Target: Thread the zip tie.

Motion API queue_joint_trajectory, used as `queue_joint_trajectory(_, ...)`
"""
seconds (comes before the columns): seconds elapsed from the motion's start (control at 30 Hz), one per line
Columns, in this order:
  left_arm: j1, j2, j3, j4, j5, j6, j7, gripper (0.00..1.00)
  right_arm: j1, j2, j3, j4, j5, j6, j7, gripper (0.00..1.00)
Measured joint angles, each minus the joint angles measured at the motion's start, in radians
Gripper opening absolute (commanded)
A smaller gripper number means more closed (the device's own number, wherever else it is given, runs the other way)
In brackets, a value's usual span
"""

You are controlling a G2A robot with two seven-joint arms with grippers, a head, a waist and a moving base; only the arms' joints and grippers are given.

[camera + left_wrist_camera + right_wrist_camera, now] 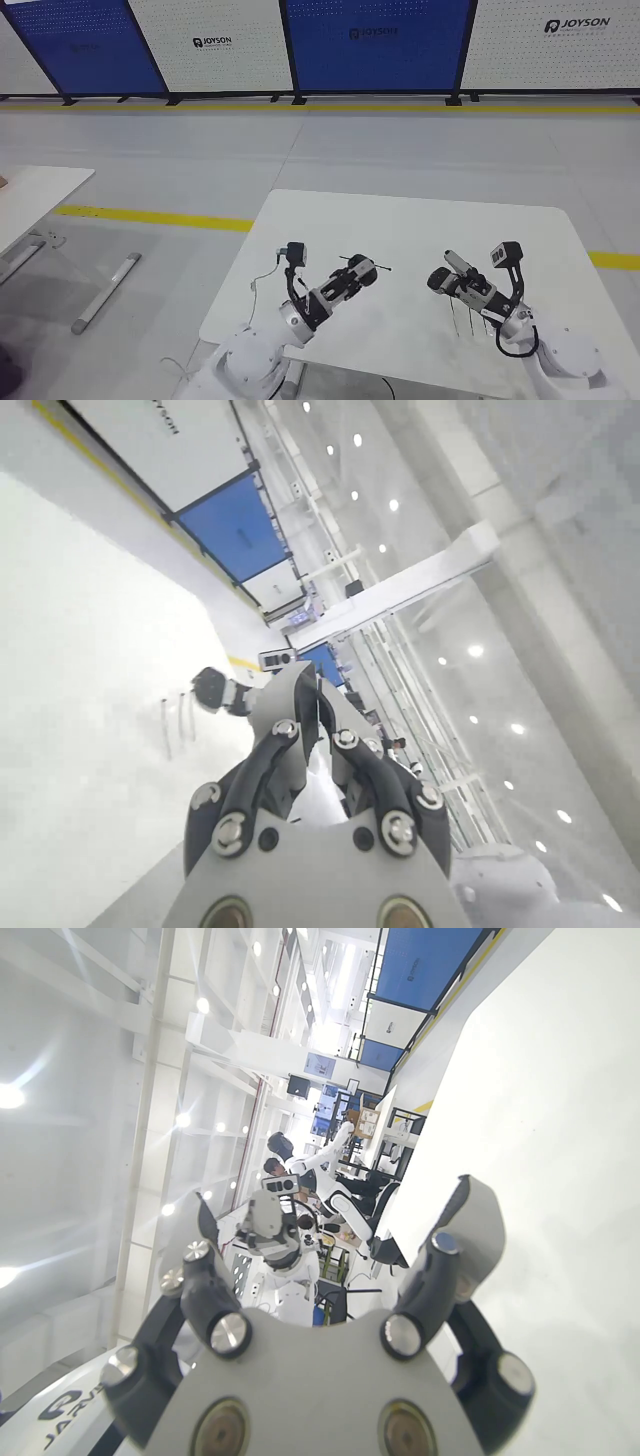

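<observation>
A thin black zip tie (381,266) is held level above the white table (400,215), pinched in my left gripper (362,270). In the left wrist view that gripper (316,680) is shut, and the tie shows as a dark strip (318,700) between its fingers. My right gripper (443,270) hovers a short way to the right, facing the left one. In its own view the right gripper (335,1200) is open with nothing between its fingers (470,1208), and the left gripper (272,1223) shows beyond it.
A few spare zip ties (182,715) lie side by side on the table under the right gripper (215,695), also faint in the top view (462,316). The table's front edge (300,352) runs close below both arms.
</observation>
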Motion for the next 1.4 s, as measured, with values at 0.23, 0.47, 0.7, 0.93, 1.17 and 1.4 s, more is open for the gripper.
queue_joint_trajectory(0.23, -0.039, -0.005, 0.054, 0.15, 0.035, 0.016, 0.017, 0.0, 0.0, 0.0, 0.0, 0.0, 0.0, 0.0, 0.0, 1.0)
queue_joint_trajectory(0.47, -0.08, -0.018, 0.116, 0.274, 0.048, -0.02, 0.077, 0.0, 0.0, 0.0, 0.0, 0.0, 0.0, 0.0, 0.0, 1.0)
queue_joint_trajectory(0.7, -0.086, -0.02, 0.133, 0.281, 0.054, -0.039, 0.087, 0.0, 0.0, 0.0, 0.0, 0.0, 0.0, 0.0, 0.0, 1.0)
queue_joint_trajectory(0.93, -0.086, -0.02, 0.133, 0.281, 0.054, -0.038, 0.087, 0.0, 0.0, 0.0, 0.0, 0.0, 0.0, 0.0, 0.0, 1.0)
queue_joint_trajectory(1.17, -0.098, -0.018, 0.146, 0.279, 0.085, -0.044, 0.056, 0.0, 0.0, 0.0, 0.0, 0.0, 0.0, 0.0, 0.0, 1.0)
queue_joint_trajectory(1.4, -0.093, -0.013, 0.141, 0.268, 0.043, -0.06, -0.012, 0.0, 0.0, 0.0, 0.0, 0.0, 0.0, 0.0, 0.0, 1.0)
